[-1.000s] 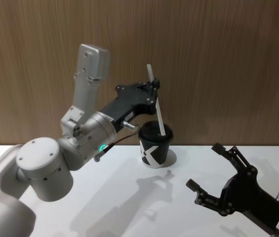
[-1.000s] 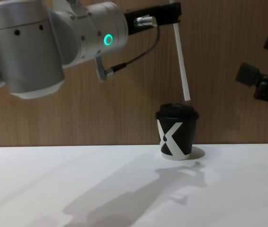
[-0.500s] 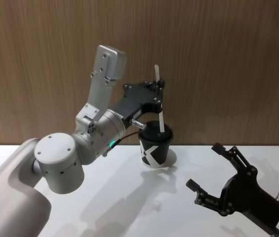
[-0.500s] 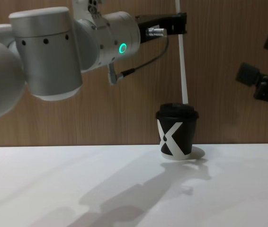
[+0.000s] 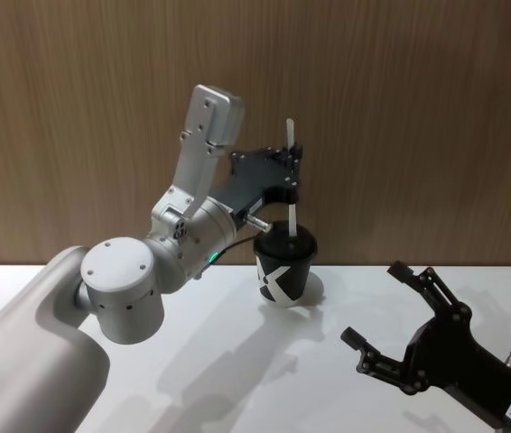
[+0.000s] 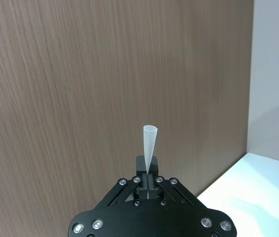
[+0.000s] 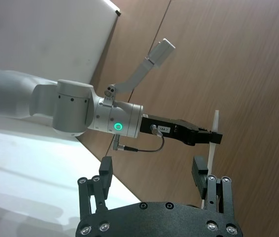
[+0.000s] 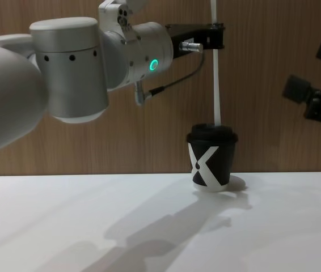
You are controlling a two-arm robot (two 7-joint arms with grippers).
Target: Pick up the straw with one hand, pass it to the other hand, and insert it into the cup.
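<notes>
Pinching the upright straw (image 5: 289, 214), left claw (image 5: 293, 164); tip seemingly touching the cup (image 5: 283, 272), entry hidden.

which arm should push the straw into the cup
Left. The left gripper is shut on the thin white plastic straw, upright with its tip at the black paper cup; the right gripper sits open, aside.

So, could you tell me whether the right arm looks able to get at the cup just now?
Probably yes, from the side: the right pincer is open with bare table between it and the cup. From above, no: the left pincer holds the straw over it.
</notes>
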